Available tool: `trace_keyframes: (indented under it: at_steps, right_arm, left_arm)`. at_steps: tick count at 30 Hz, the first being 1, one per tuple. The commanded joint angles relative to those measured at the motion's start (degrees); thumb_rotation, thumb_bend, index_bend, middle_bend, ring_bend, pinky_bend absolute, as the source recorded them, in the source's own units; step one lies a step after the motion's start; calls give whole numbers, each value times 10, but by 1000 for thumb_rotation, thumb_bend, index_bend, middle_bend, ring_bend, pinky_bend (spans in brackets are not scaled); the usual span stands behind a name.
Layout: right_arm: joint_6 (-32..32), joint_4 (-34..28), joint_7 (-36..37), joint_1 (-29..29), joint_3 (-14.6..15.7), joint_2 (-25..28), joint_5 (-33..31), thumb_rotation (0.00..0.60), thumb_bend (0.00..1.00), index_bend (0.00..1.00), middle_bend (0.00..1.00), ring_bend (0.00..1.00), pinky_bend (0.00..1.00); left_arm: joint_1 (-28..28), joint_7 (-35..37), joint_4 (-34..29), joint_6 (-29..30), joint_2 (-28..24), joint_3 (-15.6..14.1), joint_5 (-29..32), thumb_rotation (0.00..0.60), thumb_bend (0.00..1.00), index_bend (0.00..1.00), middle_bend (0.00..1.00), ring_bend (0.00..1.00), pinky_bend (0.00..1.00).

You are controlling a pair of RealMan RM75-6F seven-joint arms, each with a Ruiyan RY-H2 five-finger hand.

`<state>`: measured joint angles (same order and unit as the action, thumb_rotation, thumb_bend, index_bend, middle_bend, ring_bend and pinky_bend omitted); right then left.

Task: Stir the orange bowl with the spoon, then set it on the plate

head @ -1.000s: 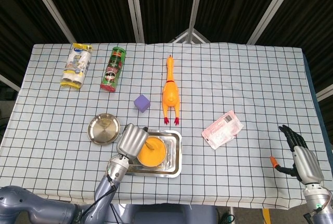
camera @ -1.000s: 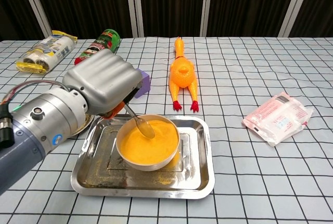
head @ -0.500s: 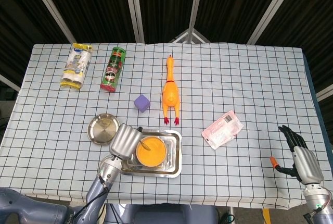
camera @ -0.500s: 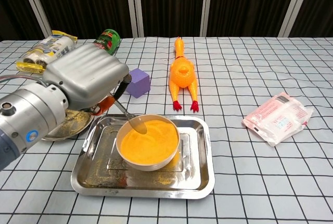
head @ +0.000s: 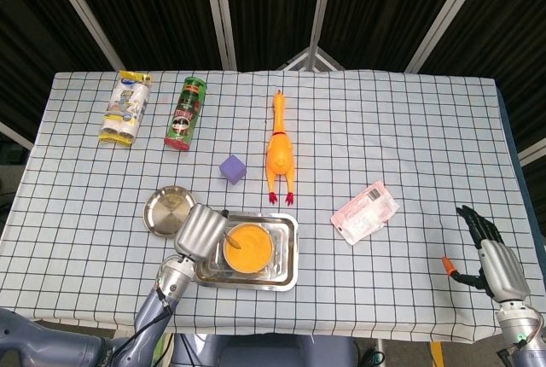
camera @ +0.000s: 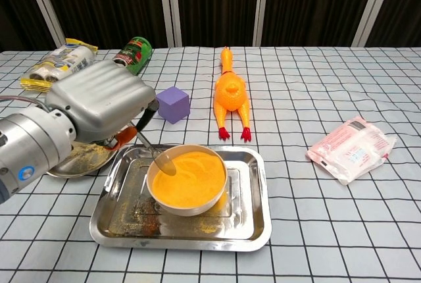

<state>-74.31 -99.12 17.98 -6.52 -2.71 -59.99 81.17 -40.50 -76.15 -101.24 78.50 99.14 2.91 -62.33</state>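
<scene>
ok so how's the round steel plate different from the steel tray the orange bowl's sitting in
The plate is round and smaller; the tray is rectangular and larger. The plate carries no item, only what looks like a dusting of powder, while the tray holds the orange bowl. In the chest view the left hand hides much of the plate, but the tray shows almost whole. Both are shiny metal and lie flat on the checked tablecloth.

L robot hand (camera: 99,102) clenched, R robot hand (head: 495,260) splayed
</scene>
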Motion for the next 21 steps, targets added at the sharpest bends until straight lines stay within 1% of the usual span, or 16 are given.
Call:
trace_keyframes:
  at_steps: [1,3,6,10,13,17,21]
  right_arm:
    - [-1,0,1,1,0,0,0,600,404,0,0,0,0]
    - [-1,0,1,1,0,1,-1,600,405,0,0,0,0]
    - [-1,0,2,1,0,1,-1,600,405,0,0,0,0]
    - [-1,0,0,1,0,0,-1,600,404,0,0,0,0]
    - [-1,0,-2,1,1,0,-1,600,404,0,0,0,0]
    - [0,-2,-5,1,1,0,-1,600,404,0,0,0,0]
    - [3,-3,-8,0,2,1,-2,600,404,0,0,0,0]
  left_arm:
    - [6,27,-11,7,-9,17,3,600,695,848,1000,972,954]
    - [10,45,-16,14,-27,26,-5,600,695,848,1000,972,954]
    - [21,74,-19,22,-59,31,-9,600,695,848,1000,972,954]
    - [43,123,-4,26,-108,30,-5,600,693,846,1000,972,954]
    - [61,165,20,20,-138,25,5,600,690,844,1000,972,954]
    - [80,222,64,7,-156,23,20,600,687,837,1000,972,954]
    - [90,263,115,-19,-150,21,40,600,681,831,1000,972,954]
